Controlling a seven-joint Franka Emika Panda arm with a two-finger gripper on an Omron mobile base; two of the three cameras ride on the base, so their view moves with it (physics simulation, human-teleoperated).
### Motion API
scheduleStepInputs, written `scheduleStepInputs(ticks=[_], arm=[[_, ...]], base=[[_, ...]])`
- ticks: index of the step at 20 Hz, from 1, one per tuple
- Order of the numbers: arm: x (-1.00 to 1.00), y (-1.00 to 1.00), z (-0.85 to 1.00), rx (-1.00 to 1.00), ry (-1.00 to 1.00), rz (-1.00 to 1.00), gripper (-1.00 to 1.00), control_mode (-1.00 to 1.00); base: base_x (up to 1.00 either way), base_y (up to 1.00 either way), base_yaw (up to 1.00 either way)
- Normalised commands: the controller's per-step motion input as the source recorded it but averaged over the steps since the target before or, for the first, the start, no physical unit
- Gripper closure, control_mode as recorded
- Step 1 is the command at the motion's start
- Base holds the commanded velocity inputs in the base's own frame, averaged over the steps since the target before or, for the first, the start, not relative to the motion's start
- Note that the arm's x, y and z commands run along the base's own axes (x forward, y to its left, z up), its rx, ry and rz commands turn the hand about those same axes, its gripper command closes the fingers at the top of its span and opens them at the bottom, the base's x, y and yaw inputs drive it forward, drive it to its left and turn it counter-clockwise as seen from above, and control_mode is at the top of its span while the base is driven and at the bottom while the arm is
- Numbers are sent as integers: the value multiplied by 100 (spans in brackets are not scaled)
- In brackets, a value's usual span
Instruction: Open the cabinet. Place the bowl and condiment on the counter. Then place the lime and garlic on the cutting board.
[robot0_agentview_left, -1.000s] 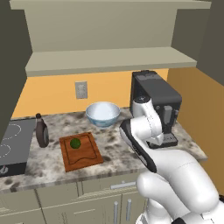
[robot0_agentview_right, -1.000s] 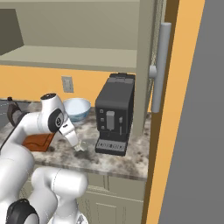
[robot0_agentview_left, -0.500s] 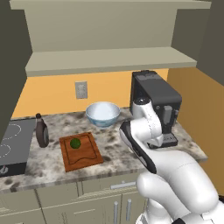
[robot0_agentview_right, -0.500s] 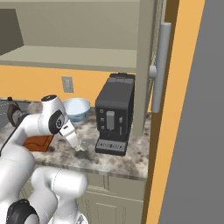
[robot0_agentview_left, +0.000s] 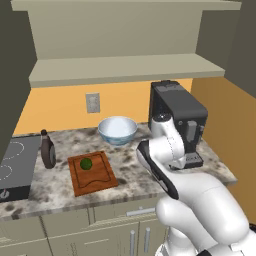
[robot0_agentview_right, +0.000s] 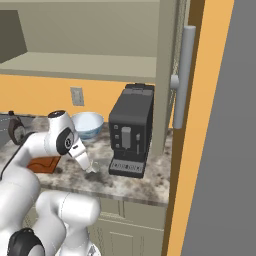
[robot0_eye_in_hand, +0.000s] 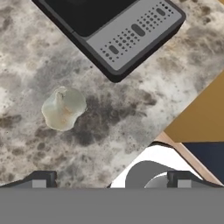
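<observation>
The cabinet stands open with bare shelves, and its right door with a silver bar handle is swung out. On the counter sit the bowl, the dark condiment bottle and the cutting board, with the lime lying on the board. The whitish garlic lies on the counter just to the left of the coffee machine's base. My gripper hovers above the counter near it, open, fingers wide apart and empty. The garlic is ahead and to the left of the fingertips, not between them. The gripper points down beside the machine.
A black coffee machine stands at the right of the counter, and its grey drip tray is close to the garlic. A black stovetop sits at the left end. The counter's front edge runs near my hand.
</observation>
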Motion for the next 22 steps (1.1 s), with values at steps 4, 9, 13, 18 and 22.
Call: scheduleStepInputs(ticks=[4, 9, 13, 18, 22], arm=[[5, 0, -10, 0, -9, 0, -100, -100], [3, 0, -9, 0, -8, 0, -100, -100], [0, 0, -9, 0, -2, 0, -100, -100], [2, 0, -5, 0, 0, 0, -100, -100], [6, 0, -3, 0, 0, 0, -100, -100]], base=[[0, 0, 0], [0, 0, 0], [0, 0, 0], [0, 0, 0], [0, 0, 0]])
